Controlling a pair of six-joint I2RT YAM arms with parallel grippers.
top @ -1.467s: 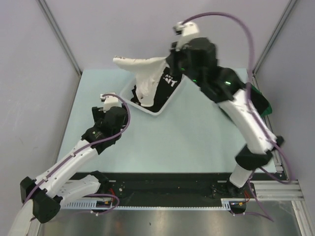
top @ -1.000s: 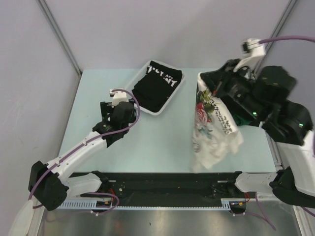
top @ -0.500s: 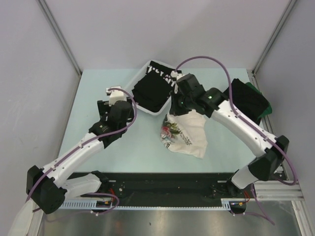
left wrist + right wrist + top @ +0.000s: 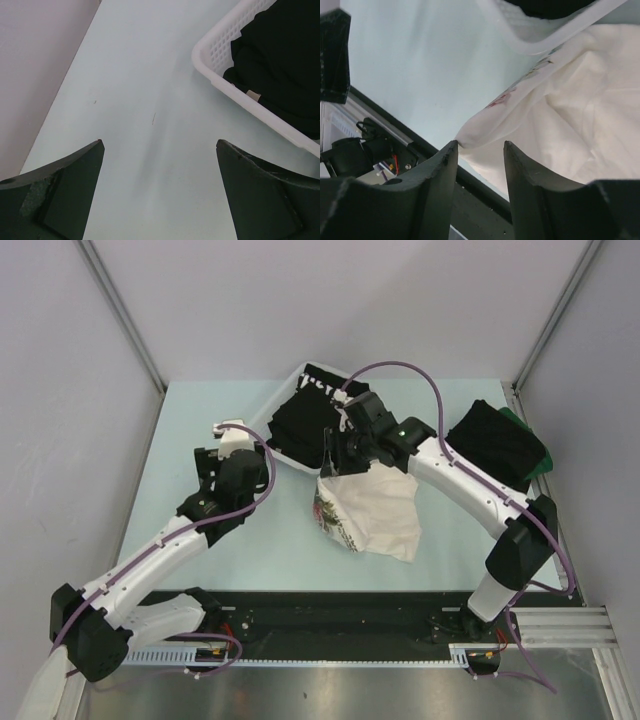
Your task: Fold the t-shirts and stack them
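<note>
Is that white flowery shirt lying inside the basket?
No, the white floral t-shirt lies crumpled on the table, just outside the white mesh basket.

The pale blue table [image 4: 200, 420] carries a white mesh basket [image 4: 220, 60] at far centre, a crumpled white floral t-shirt [image 4: 375, 515] mid-table, and folded dark t-shirts [image 4: 500, 445] far right.

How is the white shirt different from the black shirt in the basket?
The white shirt has a flower print; the black shirt has white letters. The white shirt lies rumpled on the table; the black shirt sits in the basket. Both are unfolded tees.
</note>
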